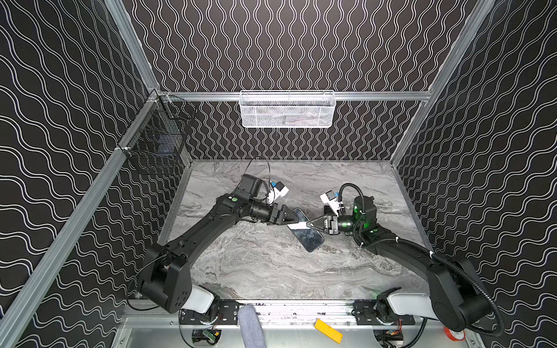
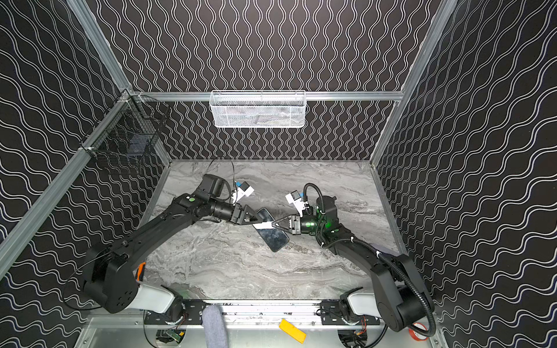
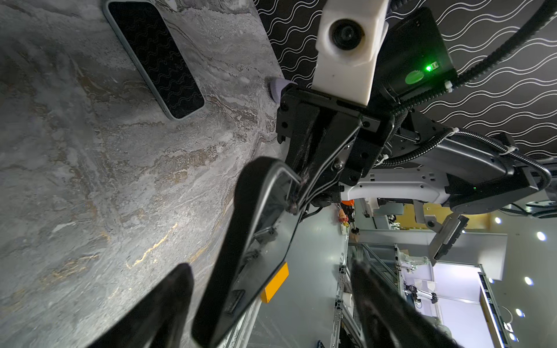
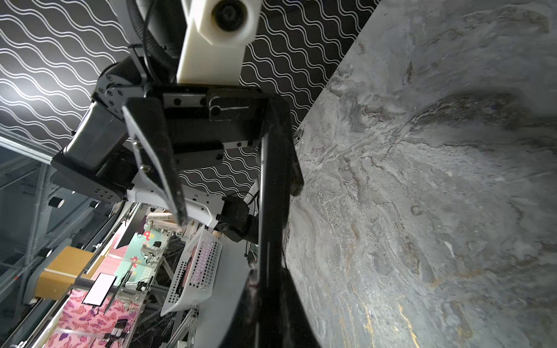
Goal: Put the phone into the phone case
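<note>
Looking down in a top view, the phone [image 1: 297, 225] shows only as a thin pale strip above the flat, pale-rimmed case [image 1: 310, 239]; whether the case is empty is unclear. Left wrist view: the right gripper [image 3: 297, 192] pinches the glossy phone's rounded corner, and the blurred left gripper [image 3: 269, 266] gapes wide, holding nothing. Right wrist view: the phone is edge-on and black.

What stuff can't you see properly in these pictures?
White basket contents: both top views, blurred behind its mesh.
Black basket contents: both top views, too dark and small.
Phone case: top views, partly hidden under the phone; left wrist view, one end cut off by the picture edge.
Phone's face: right wrist view, seen only edge-on.
</note>
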